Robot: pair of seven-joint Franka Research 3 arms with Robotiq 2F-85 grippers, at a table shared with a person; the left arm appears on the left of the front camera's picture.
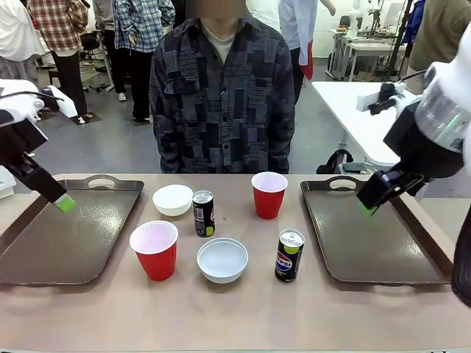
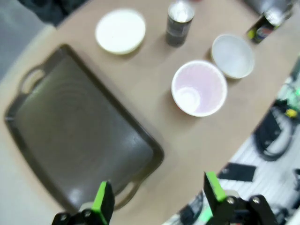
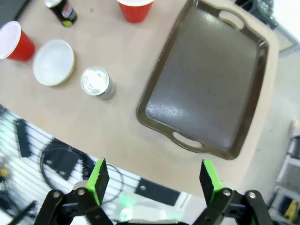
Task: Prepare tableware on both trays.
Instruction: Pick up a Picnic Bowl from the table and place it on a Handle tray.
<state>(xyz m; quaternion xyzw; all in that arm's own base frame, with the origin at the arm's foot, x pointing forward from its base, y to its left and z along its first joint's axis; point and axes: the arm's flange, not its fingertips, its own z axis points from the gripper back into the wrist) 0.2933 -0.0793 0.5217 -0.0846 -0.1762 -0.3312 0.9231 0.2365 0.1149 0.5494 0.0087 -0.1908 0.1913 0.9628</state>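
Two dark brown trays lie bare, one at the left point(image 1: 66, 235) and one at the right point(image 1: 372, 235). Between them stand two red cups point(image 1: 155, 250) point(image 1: 268, 195), two white bowls point(image 1: 172, 199) point(image 1: 222, 259) and two dark cans point(image 1: 203, 213) point(image 1: 289, 255). My left gripper point(image 1: 65, 202) hangs open above the left tray point(image 2: 75, 136), holding nothing. In its wrist view a cup point(image 2: 199, 87), a bowl point(image 2: 120, 31) and a can point(image 2: 179, 23) lie beyond. My right gripper point(image 1: 366, 208) hovers open over the right tray point(image 3: 206, 79), holding nothing. A can point(image 3: 97, 83) stands left of that tray.
A person point(image 1: 221, 95) in a dark patterned shirt stands at the far side of the table, hands out of sight. The beige tabletop point(image 1: 235, 316) runs bare along the near edge. Cables and dark gear point(image 2: 276, 136) lie below the table's near side.
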